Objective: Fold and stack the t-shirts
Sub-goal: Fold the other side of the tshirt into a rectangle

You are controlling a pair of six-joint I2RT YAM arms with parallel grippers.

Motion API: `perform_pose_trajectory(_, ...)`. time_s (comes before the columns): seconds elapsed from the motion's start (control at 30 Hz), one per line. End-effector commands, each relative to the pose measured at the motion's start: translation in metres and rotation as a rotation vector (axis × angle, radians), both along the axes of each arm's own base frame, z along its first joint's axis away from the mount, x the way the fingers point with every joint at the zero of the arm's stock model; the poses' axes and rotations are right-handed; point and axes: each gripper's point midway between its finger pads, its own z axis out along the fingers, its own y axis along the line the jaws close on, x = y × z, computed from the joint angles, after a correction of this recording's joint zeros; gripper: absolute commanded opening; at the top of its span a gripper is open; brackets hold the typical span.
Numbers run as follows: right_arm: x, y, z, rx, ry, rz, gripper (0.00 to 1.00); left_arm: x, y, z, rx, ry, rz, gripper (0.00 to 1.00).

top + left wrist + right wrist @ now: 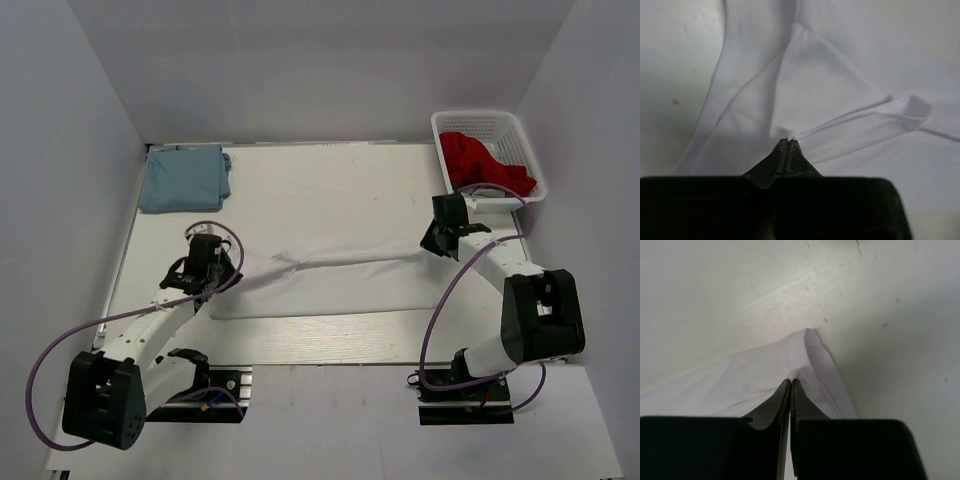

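Note:
The white t-shirt [330,285] lies stretched across the middle of the table, folded lengthwise into a long band. My left gripper [222,277] is shut on its left end; the left wrist view shows the jaws [788,140] pinching a fold of white cloth [820,95]. My right gripper [432,243] is shut on its right end, with the jaws [791,381] pinching the cloth's corner [810,347]. The light blue t-shirt [183,177] lies folded at the far left of the table, apart from both grippers.
A white basket [520,150] at the far right holds a red garment [478,160]. Grey walls enclose the table on the left, back and right. Bare tabletop [330,185] shows beyond the white shirt.

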Motion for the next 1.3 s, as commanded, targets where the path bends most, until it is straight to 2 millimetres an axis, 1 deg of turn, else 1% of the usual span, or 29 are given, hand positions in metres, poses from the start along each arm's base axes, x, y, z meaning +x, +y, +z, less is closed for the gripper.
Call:
perform_pose_trajectory(0.0,-0.025,-0.005,-0.014,0.021,0.038,-0.034,0.06,-0.036,-0.011,-0.031,-0.071,0.131,-0.041,0.04)
perform_pose_trajectory(0.03,-0.042,-0.009,-0.028,0.012,0.09,-0.045,0.25,-0.047,-0.013,-0.035,-0.08,0.171,-0.054,0.16)
perform_pose_trajectory(0.07,-0.046,-0.011,-0.02,0.007,0.066,-0.047,0.41,-0.052,-0.014,-0.032,-0.092,0.193,-0.05,0.47)
perform_pose_trajectory(0.1,-0.059,-0.016,-0.027,-0.012,0.099,-0.051,0.71,-0.063,-0.011,-0.029,-0.082,0.239,-0.047,0.59)
perform_pose_trajectory(0.13,-0.065,-0.019,-0.025,-0.02,0.102,-0.057,0.79,-0.065,-0.009,-0.024,-0.075,0.239,-0.041,0.69)
perform_pose_trajectory(0.17,-0.065,-0.02,-0.009,-0.014,0.051,-0.052,0.87,-0.063,-0.011,-0.011,-0.098,0.199,-0.033,0.99)
perform_pose_trajectory(0.23,-0.07,-0.03,-0.001,-0.056,0.035,-0.079,0.9,-0.054,-0.016,0.015,-0.128,0.119,-0.05,1.0)
perform_pose_trajectory(0.3,-0.064,-0.027,0.021,-0.049,-0.048,-0.046,0.9,-0.04,-0.03,0.04,-0.194,0.015,-0.102,1.0)
perform_pose_trajectory(0.33,-0.062,-0.015,0.028,-0.001,-0.072,0.003,0.9,-0.031,-0.035,0.052,-0.208,-0.039,-0.131,1.0)
perform_pose_trajectory(0.4,-0.052,-0.004,0.038,0.019,-0.114,0.076,0.9,-0.011,-0.048,0.072,-0.238,-0.133,-0.192,1.0)
perform_pose_trajectory(0.43,-0.049,0.01,0.043,0.07,-0.128,0.131,0.9,0.001,-0.053,0.072,-0.233,-0.123,-0.21,1.0)
perform_pose_trajectory(0.47,-0.04,0.014,0.054,0.071,-0.165,0.16,0.9,0.009,-0.06,0.076,-0.246,-0.137,-0.245,1.0)
perform_pose_trajectory(0.5,-0.038,0.02,0.049,0.084,-0.151,0.188,0.9,0.019,-0.066,0.081,-0.258,-0.14,-0.26,1.0)
perform_pose_trajectory(0.53,-0.032,0.023,0.055,0.087,-0.172,0.206,0.9,0.023,-0.077,0.063,-0.271,-0.078,-0.304,1.0)
perform_pose_trajectory(0.57,-0.029,0.029,0.058,0.101,-0.178,0.227,0.9,0.033,-0.088,0.065,-0.292,-0.103,-0.34,1.0)
perform_pose_trajectory(0.6,-0.026,0.033,0.052,0.114,-0.156,0.242,0.9,0.04,-0.095,0.066,-0.31,-0.106,-0.363,1.0)
perform_pose_trajectory(0.63,-0.021,0.035,0.053,0.123,-0.169,0.244,0.9,0.04,-0.109,0.064,-0.344,-0.09,-0.42,1.0)
perform_pose_trajectory(0.67,-0.02,0.039,0.048,0.133,-0.154,0.253,0.9,0.045,-0.122,0.053,-0.355,-0.067,-0.454,1.0)
perform_pose_trajectory(0.7,-0.015,0.039,0.046,0.137,-0.16,0.247,0.9,0.047,-0.134,0.056,-0.376,-0.07,-0.496,1.0)
perform_pose_trajectory(0.73,-0.013,0.04,0.043,0.142,-0.157,0.245,0.9,0.045,-0.142,0.052,-0.388,-0.064,-0.526,1.0)
perform_pose_trajectory(0.83,-0.014,0.045,0.02,0.169,-0.108,0.241,0.9,0.038,-0.174,0.046,-0.413,-0.074,-0.625,1.0)
perform_pose_trajectory(0.9,-0.019,0.058,0.012,0.231,-0.094,0.292,0.9,0.025,-0.189,0.036,-0.417,-0.035,-0.674,1.0)
perform_pose_trajectory(0.97,-0.021,0.061,0.004,0.247,-0.069,0.292,0.9,0.017,-0.196,0.019,-0.411,0.022,-0.688,1.0)
perform_pose_trajectory(1.0,-0.023,0.06,0.001,0.247,-0.06,0.29,0.9,0.006,-0.199,0.008,-0.406,0.061,-0.701,1.0)
perform_pose_trajectory(1.03,-0.027,0.06,-0.007,0.248,-0.035,0.286,0.9,0.0,-0.198,-0.003,-0.395,0.096,-0.696,1.0)
perform_pose_trajectory(1.1,-0.03,0.057,-0.01,0.249,-0.029,0.274,0.9,-0.011,-0.194,-0.027,-0.364,0.166,-0.676,1.0)
perform_pose_trajectory(1.13,-0.036,0.055,-0.018,0.246,-0.011,0.269,0.9,-0.013,-0.191,-0.03,-0.352,0.184,-0.664,1.0)
perform_pose_trajectory(1.23,-0.039,0.055,-0.023,0.247,0.013,0.262,0.9,-0.024,-0.18,-0.05,-0.303,0.252,-0.626,1.0)
perform_pose_trajectory(1.27,-0.04,0.054,-0.028,0.247,0.031,0.258,0.9,-0.024,-0.178,-0.049,-0.295,0.249,-0.619,1.0)
